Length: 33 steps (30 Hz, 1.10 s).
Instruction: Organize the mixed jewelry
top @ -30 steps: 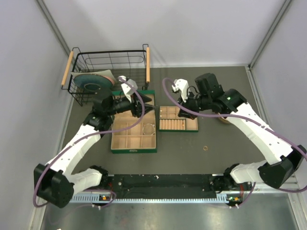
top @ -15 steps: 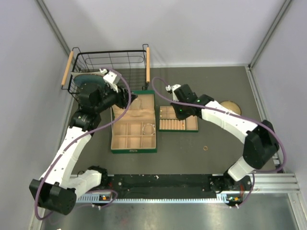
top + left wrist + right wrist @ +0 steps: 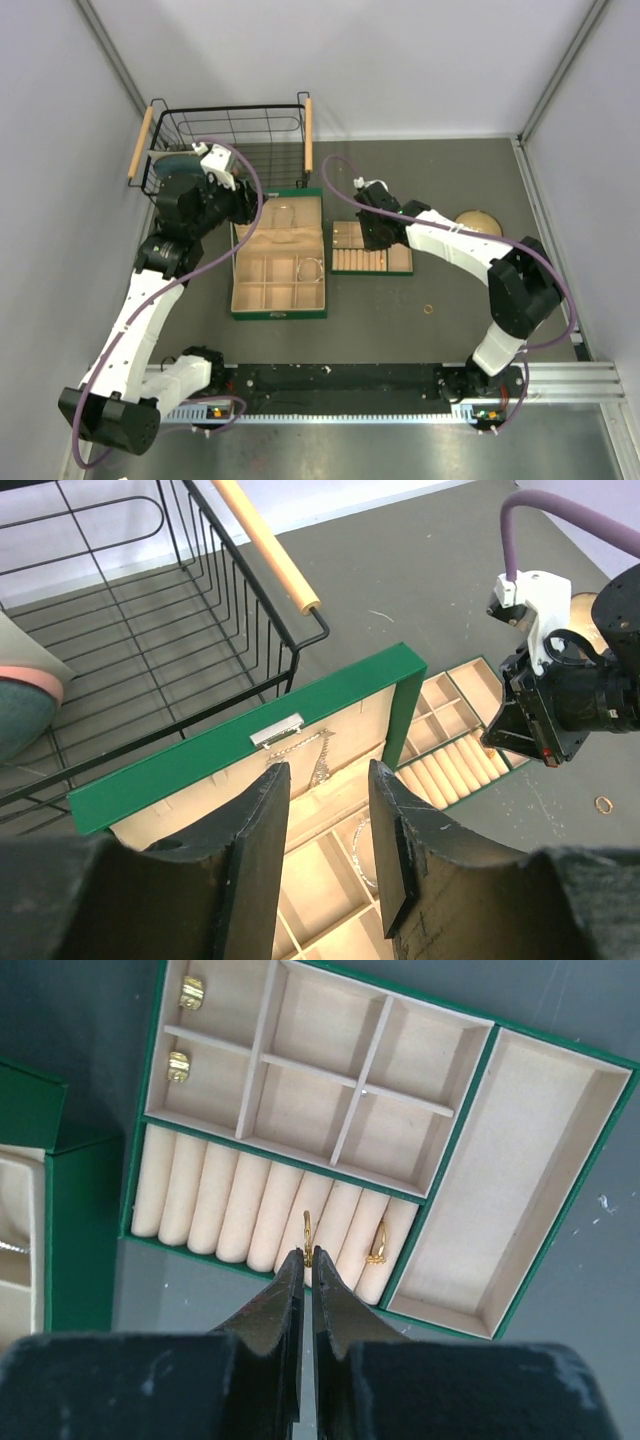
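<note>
My right gripper [image 3: 306,1256] is shut on a thin gold ring [image 3: 307,1232], held upright over the cream rolls of the small green tray [image 3: 452,1150]. A second ring [image 3: 378,1243] stands between rolls two slots to the right. Two more gold rings [image 3: 191,992] [image 3: 178,1065] lie in the tray's far-left compartments. One ring [image 3: 428,309] lies loose on the table. The silver bracelet [image 3: 311,268] rests in a compartment of the open green box [image 3: 278,314]. My left gripper [image 3: 327,775] hangs open and empty above that box, near its raised lid [image 3: 240,745].
A black wire basket [image 3: 230,150] with wooden handles stands at the back left and holds a teal plate [image 3: 178,165]. The round tan bowl [image 3: 478,222] sits right of the small tray [image 3: 372,270], behind the right arm. A silver chain [image 3: 322,762] hangs inside the box lid.
The left arm has pulled back left toward the basket and its jaws have narrowed a little. The right arm has brought its shut gripper down over the tray's rolls.
</note>
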Tool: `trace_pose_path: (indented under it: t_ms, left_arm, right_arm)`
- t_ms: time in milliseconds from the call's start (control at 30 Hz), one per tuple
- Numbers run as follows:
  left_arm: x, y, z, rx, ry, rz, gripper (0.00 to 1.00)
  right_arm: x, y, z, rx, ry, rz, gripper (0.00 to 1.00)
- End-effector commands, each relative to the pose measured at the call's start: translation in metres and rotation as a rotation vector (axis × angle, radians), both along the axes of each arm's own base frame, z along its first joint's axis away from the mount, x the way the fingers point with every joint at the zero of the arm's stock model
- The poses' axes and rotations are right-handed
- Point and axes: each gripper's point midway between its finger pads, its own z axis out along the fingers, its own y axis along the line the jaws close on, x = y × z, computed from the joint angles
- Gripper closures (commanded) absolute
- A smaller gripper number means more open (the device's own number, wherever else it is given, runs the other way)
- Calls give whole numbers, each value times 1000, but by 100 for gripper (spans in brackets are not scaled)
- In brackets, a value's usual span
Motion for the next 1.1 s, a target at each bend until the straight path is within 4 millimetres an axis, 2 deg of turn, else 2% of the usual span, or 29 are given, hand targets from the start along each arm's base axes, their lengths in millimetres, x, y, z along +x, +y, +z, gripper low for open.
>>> trace_pose_path:
  t_ms: [0,400,667,1067]
  left_arm:
    - [1,12,21,-18,-50,68,58]
    - [2,14,15,-29,-25,86,59]
    - [3,14,12,-25,-18,84,60]
    - [4,12,6,-24,-3,69,61]
  right_arm:
    - [2,-3,-5,7,-20,-73,100]
    - [-8,-4,-21,17,29,-99,100]
    - [-7,-11,-37,-15,55,-120,100]
    - [-1,-20,-45,-27,72,-144,100]
